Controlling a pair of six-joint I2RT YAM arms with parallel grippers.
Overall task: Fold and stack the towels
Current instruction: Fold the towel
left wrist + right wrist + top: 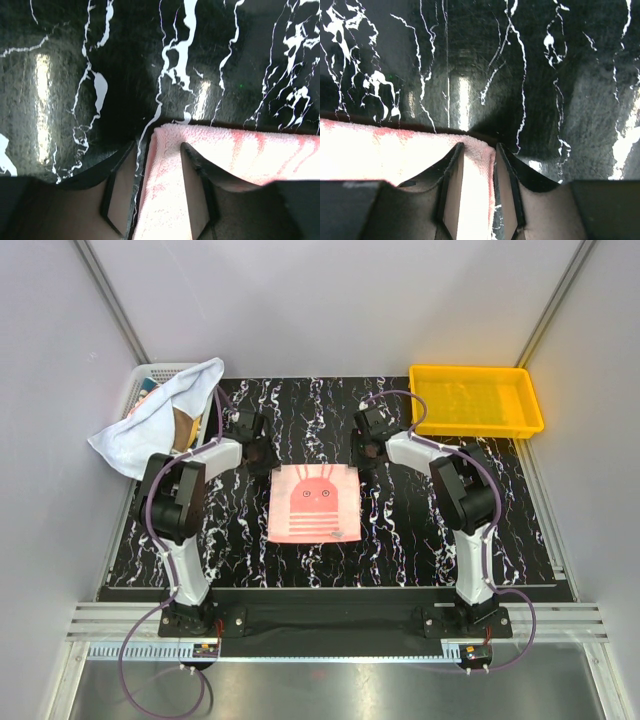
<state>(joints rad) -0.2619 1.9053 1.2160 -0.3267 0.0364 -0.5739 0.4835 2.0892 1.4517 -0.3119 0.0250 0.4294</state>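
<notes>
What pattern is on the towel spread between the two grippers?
Pink towel with a face, two ears and pale stripes below; clearest from the top camera.

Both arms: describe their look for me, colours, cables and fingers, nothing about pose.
Left arm and right arm match: white link segments, bulky black joint housings, black bases. A purple cable loops from each base up along the arm. The fingers are black, tapering, with pale tan inner faces.

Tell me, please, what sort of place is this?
Probably a robot laboratory cell: left arm and right arm bolted at the edge of a black marbled table, bare grey walls, metal frame rails, a yellow tray and a white basket.
</notes>
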